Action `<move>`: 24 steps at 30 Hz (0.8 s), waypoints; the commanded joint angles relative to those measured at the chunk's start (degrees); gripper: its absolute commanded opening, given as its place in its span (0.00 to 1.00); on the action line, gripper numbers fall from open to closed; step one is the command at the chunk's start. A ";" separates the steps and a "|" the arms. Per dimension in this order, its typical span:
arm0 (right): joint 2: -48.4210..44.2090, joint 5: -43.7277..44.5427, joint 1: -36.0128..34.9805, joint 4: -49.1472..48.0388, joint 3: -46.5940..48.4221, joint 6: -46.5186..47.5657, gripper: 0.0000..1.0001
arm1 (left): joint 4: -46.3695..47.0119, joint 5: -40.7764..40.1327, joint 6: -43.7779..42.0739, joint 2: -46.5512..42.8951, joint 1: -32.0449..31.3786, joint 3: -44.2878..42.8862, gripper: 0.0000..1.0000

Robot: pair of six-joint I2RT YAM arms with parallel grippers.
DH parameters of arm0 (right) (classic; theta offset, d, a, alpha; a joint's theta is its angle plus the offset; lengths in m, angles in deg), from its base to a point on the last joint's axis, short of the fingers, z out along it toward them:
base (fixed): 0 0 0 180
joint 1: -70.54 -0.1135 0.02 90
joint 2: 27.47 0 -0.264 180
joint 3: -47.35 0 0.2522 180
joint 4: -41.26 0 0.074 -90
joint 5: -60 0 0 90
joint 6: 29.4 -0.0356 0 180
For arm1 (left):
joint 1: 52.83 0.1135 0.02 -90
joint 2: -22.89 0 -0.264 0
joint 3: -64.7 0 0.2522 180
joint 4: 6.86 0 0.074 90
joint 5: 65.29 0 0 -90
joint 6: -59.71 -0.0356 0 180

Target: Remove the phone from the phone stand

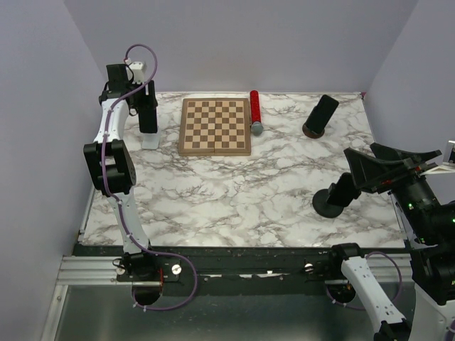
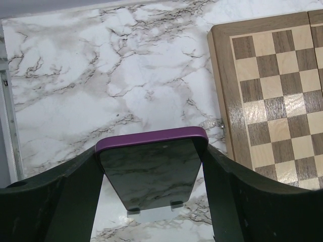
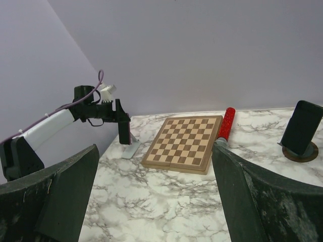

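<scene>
Left arm stretches far forward, wrist bent down, its pincer (image 2: 151,184) clamped on the phone (image 2: 150,154), white stand (image 1: 150,141) just beneath. Right pincer (image 3: 154,194) gapes, raised.

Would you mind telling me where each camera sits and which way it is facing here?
Top external: above and behind the bases, looking down on the marble table; the left arm and right arm show.
Left wrist: on the left gripper, facing down at the purple-cased phone; its fingers show.
Right wrist: on the right gripper, facing across the table to the back wall; its fingers show.
Shared: all three see the chessboard.
</scene>
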 commanded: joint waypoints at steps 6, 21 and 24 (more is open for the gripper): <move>-0.66 -1.77 0.20 -2.36 0.06 -1.07 1.00 | 0.22 -3.49 4.25 -6.88 -0.27 -0.58 0.27; -0.89 -3.07 0.25 -5.52 -2.61 -2.31 1.00 | -10.65 -15.29 22.70 -30.38 -1.59 15.99 0.00; -1.11 -3.54 0.20 -7.57 -4.47 -2.97 1.00 | -15.11 -18.03 24.11 -37.48 -4.16 26.02 0.00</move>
